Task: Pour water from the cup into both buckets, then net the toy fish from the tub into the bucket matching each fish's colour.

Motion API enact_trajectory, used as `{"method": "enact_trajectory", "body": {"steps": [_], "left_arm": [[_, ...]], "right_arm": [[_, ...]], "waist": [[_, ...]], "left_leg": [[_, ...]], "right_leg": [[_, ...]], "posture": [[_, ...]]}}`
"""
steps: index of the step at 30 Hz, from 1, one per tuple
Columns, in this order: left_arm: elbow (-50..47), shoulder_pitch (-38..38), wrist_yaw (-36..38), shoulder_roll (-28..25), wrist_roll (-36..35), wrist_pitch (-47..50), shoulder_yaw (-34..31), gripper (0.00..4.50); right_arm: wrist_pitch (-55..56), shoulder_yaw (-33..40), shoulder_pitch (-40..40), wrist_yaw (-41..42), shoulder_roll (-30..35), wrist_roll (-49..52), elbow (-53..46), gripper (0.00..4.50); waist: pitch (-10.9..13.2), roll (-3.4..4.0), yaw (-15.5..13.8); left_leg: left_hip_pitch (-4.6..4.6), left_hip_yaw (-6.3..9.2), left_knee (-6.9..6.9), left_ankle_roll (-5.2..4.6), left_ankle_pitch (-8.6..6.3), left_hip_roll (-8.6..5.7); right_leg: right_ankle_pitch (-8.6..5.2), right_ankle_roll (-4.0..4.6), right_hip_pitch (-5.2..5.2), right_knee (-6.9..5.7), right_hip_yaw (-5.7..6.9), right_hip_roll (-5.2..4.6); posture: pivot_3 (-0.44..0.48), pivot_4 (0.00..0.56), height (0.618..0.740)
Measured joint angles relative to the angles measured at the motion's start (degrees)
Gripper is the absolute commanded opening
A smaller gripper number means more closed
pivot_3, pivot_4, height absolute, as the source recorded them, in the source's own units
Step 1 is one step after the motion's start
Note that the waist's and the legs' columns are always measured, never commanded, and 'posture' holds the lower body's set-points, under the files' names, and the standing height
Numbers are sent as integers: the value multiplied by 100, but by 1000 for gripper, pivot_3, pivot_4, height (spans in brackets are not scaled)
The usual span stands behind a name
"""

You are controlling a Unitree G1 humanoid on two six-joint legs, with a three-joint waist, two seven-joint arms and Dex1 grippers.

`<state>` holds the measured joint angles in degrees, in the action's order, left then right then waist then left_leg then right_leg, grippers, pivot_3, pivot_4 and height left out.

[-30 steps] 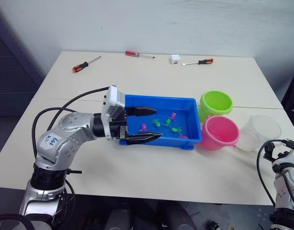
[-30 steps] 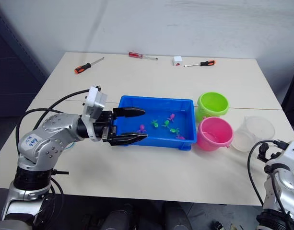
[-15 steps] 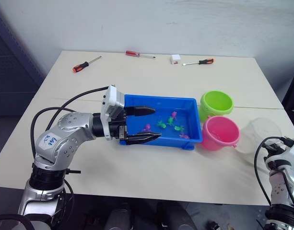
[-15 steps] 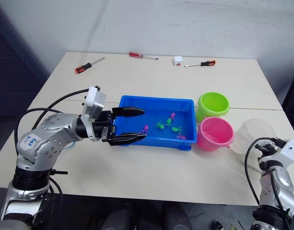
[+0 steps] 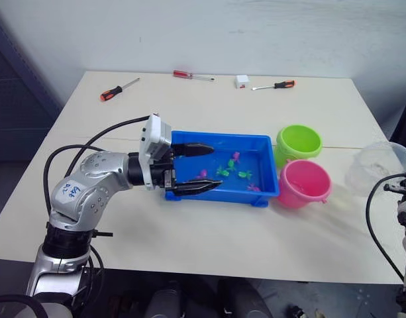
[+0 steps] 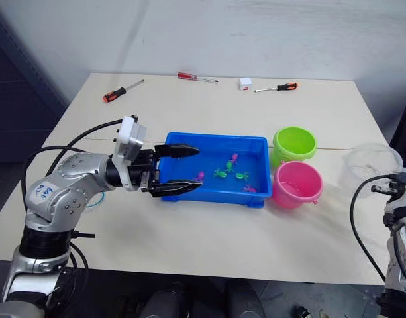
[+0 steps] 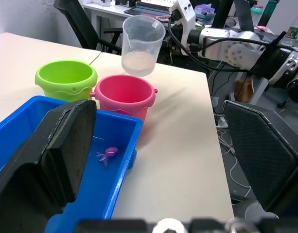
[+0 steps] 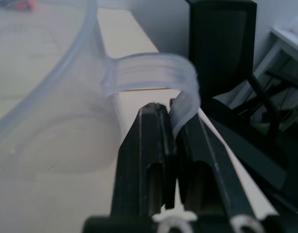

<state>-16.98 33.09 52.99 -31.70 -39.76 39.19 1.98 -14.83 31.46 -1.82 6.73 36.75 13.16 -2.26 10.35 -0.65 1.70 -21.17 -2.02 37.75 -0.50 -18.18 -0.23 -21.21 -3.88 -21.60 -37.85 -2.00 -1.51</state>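
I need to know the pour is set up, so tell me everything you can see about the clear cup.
The cup is clear, slightly frosted plastic, round and tapering to its base, with a loop handle. The right pincer is shut on that handle, holding the cup upright, raised off the table to the right of the pink bucket. Nothing else touches it. A faint water level shows near its bottom.
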Motion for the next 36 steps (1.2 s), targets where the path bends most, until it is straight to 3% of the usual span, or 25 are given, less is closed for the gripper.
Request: {"method": "enact_trajectory", "body": {"steps": [12, 20, 36], "left_arm": [[425, 162, 160, 164, 302, -281, 158, 4500], [428, 163, 180, 172, 373, -307, 159, 4500], [439, 163, 188, 188, 430, -337, 159, 4500]], "right_arm": [[850, -1109, 112, 132, 1032, -2226, -518, 27], [1464, -1314, 142, 118, 1481, -3368, -525, 27], [1726, -1307, 82, 107, 1415, -3748, -510, 27]], "waist": [[1, -1, -13], [1, -2, -13], [1, -2, -13]], "left_leg": [[-1, 0, 3, 4, 3, 0], [-1, 0, 6, 4, 3, 0], [-2, 0, 15, 3, 5, 0]], "right_leg": [[0, 0, 0, 1, 1, 1], [0, 0, 0, 0, 1, 1], [0, 0, 0, -5, 0, 1]], "posture": [[0, 150, 740], [0, 150, 740], [0, 150, 740]]}}
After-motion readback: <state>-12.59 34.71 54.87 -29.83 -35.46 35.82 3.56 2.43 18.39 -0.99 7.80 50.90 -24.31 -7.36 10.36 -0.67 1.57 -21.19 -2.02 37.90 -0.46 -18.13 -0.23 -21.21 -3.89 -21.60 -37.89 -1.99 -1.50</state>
